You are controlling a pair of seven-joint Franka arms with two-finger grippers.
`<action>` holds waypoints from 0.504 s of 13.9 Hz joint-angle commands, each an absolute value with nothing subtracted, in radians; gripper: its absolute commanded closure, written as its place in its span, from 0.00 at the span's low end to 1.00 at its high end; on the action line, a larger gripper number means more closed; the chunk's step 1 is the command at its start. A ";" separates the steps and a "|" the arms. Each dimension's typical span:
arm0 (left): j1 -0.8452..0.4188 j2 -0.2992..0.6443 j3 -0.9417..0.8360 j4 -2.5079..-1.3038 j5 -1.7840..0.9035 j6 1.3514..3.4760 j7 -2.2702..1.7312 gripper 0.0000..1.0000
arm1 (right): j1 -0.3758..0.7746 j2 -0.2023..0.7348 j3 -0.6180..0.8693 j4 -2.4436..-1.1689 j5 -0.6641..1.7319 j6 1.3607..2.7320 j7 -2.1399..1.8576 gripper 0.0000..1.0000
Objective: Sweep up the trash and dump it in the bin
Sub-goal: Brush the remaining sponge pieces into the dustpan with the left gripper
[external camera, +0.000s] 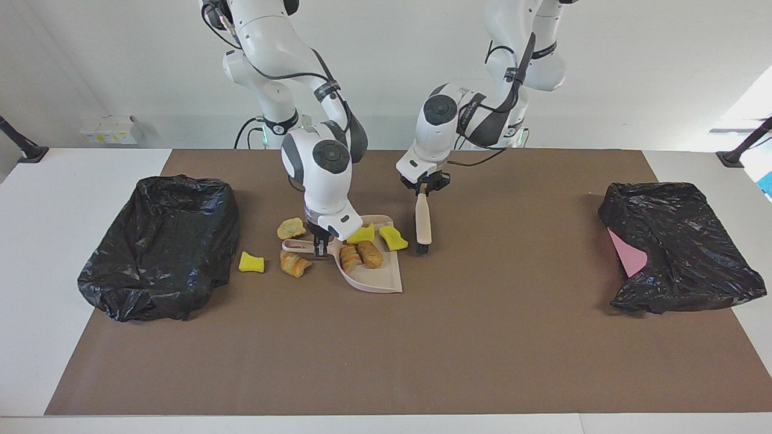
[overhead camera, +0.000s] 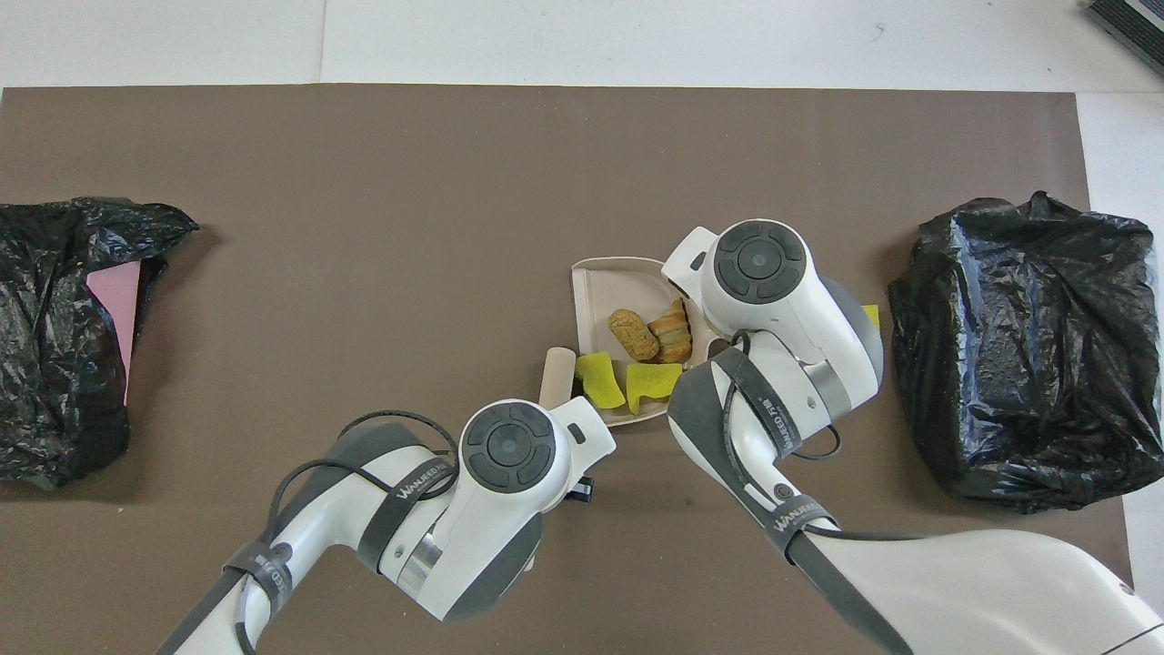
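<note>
**Claws hold brush and dustpan among the trash**

Left claw (external camera: 424, 188) grips the top of the brush (external camera: 423, 222) handle, its fingers closed on it, so the brush is held nearly level, with its dark bristles at the bench (external camera: 482, 337), just beside the dustpan (external camera: 375, 278). Right claw (external camera: 320, 245) is down at the bench, clamped on the dustpan handle. From the facing side, two tan bread pieces (external camera: 360, 255) lie in the pan just beside the right claw. Two yellow chunks (external camera: 378, 235) sit at the pan's edge, between the right claw and the brush. Two more bread pieces (external camera: 293, 246) lie on the bench next to the right claw, toward the right arm's end, and a yellow chunk (external camera: 251, 262) sits on past them, near a black bin bag (external camera: 163, 244). A second bag (external camera: 681, 247) lies well apart, toward the left arm's end.

From overhead, the left claw (overhead camera: 575, 400) is mostly hidden under its wrist; the brush (overhead camera: 556, 375) tip shows beside a yellow chunk (overhead camera: 598, 379). The right claw is covered by its own arm. Bread (overhead camera: 652, 334) and the second yellow chunk (overhead camera: 650, 382) lie in the dustpan (overhead camera: 596, 282).
</note>
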State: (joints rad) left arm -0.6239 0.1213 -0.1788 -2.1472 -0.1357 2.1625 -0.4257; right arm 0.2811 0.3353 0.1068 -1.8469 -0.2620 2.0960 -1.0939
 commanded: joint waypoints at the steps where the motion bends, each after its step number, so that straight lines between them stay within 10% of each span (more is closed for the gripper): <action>1: -0.638 0.147 -0.212 -2.093 -0.231 2.177 -0.402 1.00 | 0.261 0.327 0.115 -1.873 -0.288 2.126 -1.123 1.00; 7: -0.626 0.143 -0.210 -2.094 -0.272 2.158 -0.619 1.00 | 0.252 0.330 0.115 -1.871 -0.287 2.141 -1.158 1.00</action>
